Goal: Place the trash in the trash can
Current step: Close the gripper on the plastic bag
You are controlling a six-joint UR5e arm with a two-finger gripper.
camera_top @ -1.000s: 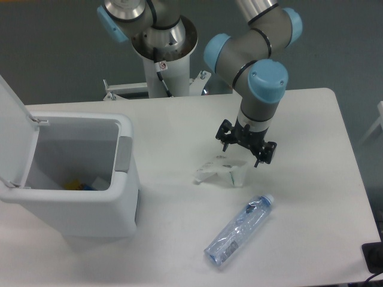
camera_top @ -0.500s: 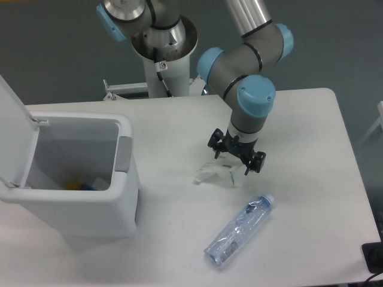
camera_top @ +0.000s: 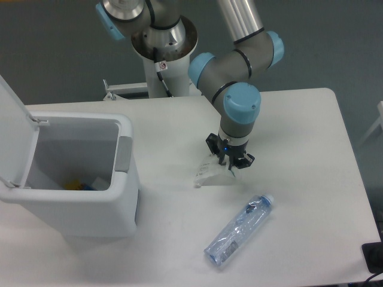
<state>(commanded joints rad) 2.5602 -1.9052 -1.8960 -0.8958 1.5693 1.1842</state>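
White rectangular table [camera_top: 299,119] is bearing everything. Large white boxy plastic trash can [camera_top: 90,197] is standing at left, hinged lid [camera_top: 12,137] raised. Crushed clear plastic bottle [camera_top: 238,230] with bluish cap is lying well apart, near the front edge. Black two-finger gripper [camera_top: 229,160] is gripping the crumpled clear-and-white wrapper [camera_top: 206,173] — jaws closed on it — mid-table.

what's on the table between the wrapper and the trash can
Nothing: in the camera view, only bare white table lies between the wrapper and the trash can.
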